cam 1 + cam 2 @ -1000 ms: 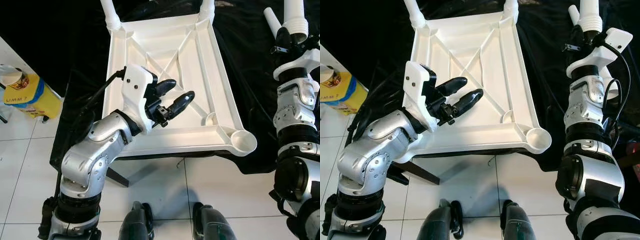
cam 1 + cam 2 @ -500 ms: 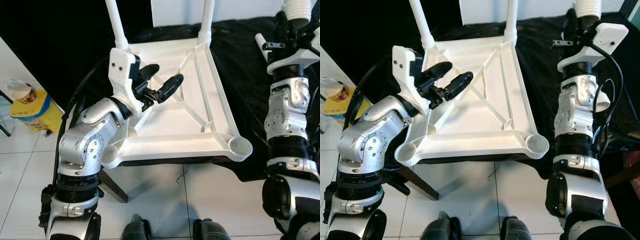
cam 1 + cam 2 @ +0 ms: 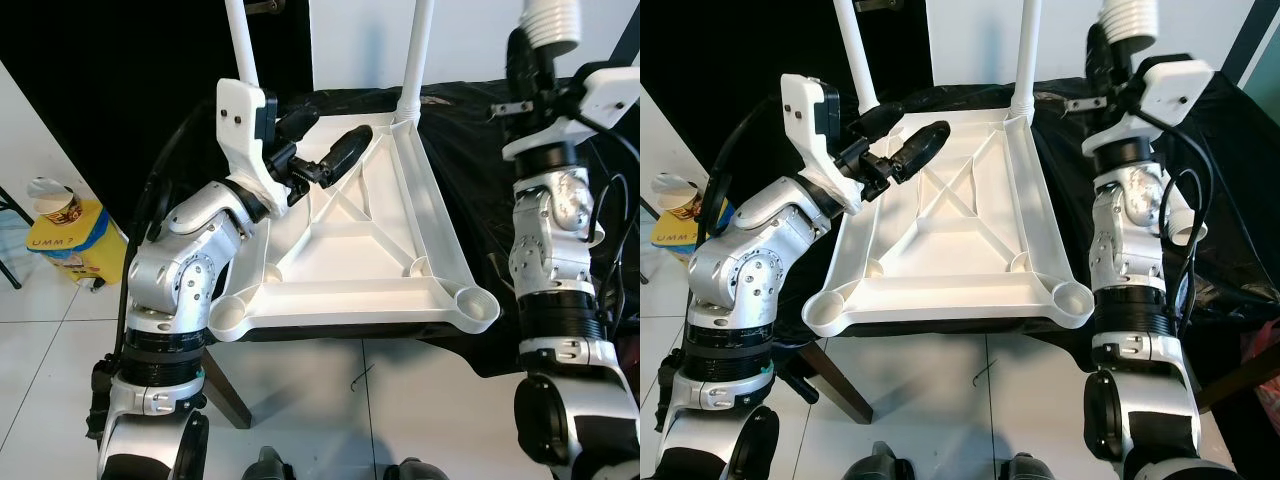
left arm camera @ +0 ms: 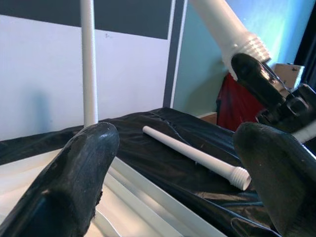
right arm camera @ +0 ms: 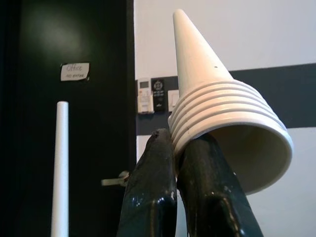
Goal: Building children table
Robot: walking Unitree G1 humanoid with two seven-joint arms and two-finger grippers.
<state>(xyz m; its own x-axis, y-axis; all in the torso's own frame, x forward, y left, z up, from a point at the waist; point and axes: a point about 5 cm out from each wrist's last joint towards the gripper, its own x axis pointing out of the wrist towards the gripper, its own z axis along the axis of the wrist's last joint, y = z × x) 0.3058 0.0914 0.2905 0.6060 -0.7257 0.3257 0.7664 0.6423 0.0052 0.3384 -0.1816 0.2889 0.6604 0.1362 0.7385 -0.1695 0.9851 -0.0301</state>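
The white plastic tabletop (image 3: 350, 297) lies upside down on a black cloth, with two white legs (image 3: 418, 50) standing in its far corners. Its two near corner sockets (image 3: 476, 300) hold nothing. My left gripper (image 3: 338, 126) is open, hovering over the far left part of the tabletop, nothing between its fingers (image 4: 74, 177). My right gripper (image 5: 177, 143) is raised at the right, shut on the ribbed end of another white leg (image 5: 217, 113). A loose leg (image 4: 197, 155) lies on the cloth beyond the tabletop.
A yellow container (image 3: 62, 240) with a cup on top stands on the tiled floor at the left. The black cloth (image 3: 470, 140) drapes over the low table, and a dark wooden table leg (image 3: 228, 405) shows under the near edge.
The camera has tilted up. My left gripper has risen higher over the tabletop, still open. My right gripper still holds its leg up.
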